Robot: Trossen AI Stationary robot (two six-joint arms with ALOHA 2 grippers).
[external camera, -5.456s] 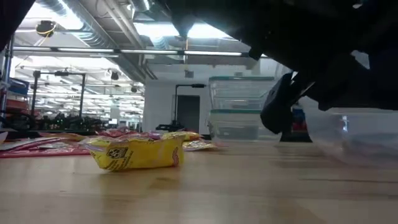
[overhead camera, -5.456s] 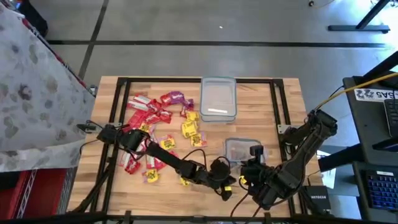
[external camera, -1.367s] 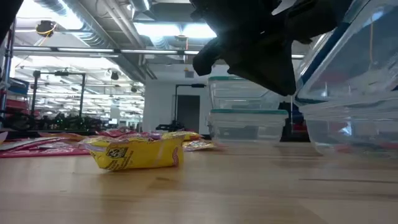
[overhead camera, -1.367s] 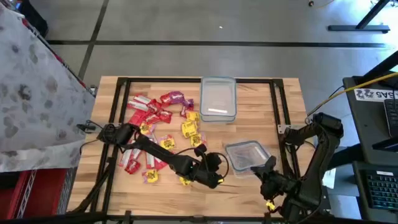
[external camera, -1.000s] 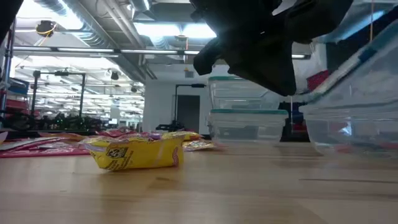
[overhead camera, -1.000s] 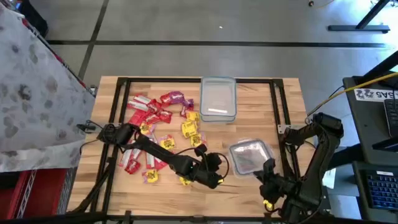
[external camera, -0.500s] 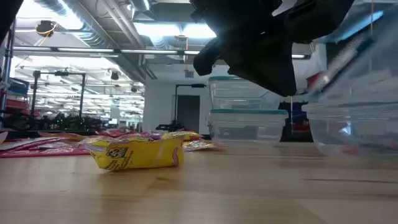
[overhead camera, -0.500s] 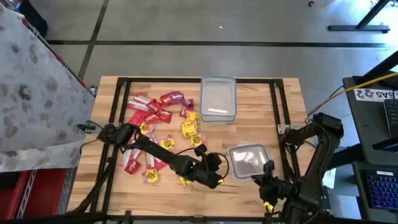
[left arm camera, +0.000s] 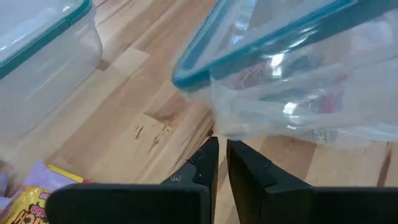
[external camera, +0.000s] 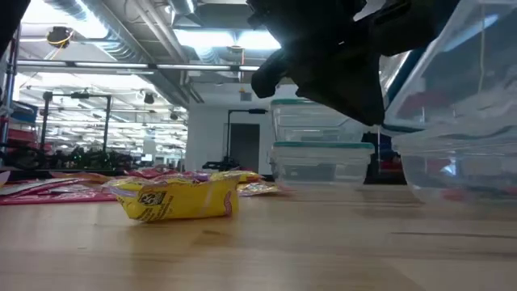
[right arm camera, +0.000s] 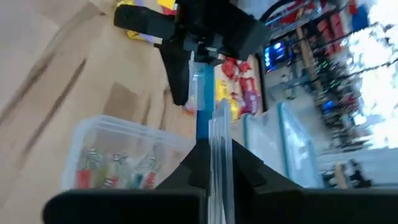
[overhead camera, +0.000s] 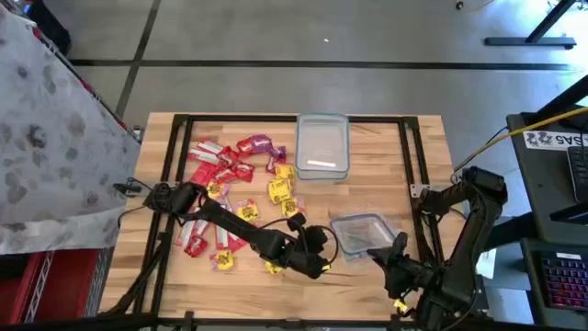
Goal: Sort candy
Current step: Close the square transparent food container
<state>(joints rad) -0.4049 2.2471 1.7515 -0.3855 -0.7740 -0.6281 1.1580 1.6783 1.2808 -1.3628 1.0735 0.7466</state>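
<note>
The candy point(overhead camera: 230, 184) lies loose on the table's left half: red, yellow and a few purple packets. One yellow packet point(external camera: 174, 198) lies nearest the front edge. A clear tub point(overhead camera: 354, 230) stands near the front, right of centre, and red bits show through its wall point(left arm camera: 311, 102). Its teal-rimmed lid point(external camera: 436, 65) slants above it. My right gripper point(overhead camera: 390, 250) is shut on the lid at the tub's near right corner. My left gripper point(overhead camera: 322, 246) is shut, its tips right at the tub's left wall point(left arm camera: 222, 149). My right gripper pinches the lid's rim point(right arm camera: 217, 124) between its two fingers, which come level from the table's near right. The lid is tilted steeply: its left edge point(external camera: 392, 121) is down at the tub's rim, its right side raised. My left gripper's shut tips stand beside the tub at about the height of its rim; whether they touch it I cannot tell.
A second clear tub with a teal-rimmed lid point(overhead camera: 322, 145) stands at the far middle of the table. A black frame point(overhead camera: 404, 156) runs round the table top. Bare wood shows between the two tubs and along the right side.
My right gripper has tipped the lid from a flatter slant back up to a steep one. The lid's left edge has stayed at the tub's rim while its right side has risen. My left gripper has kept still.
</note>
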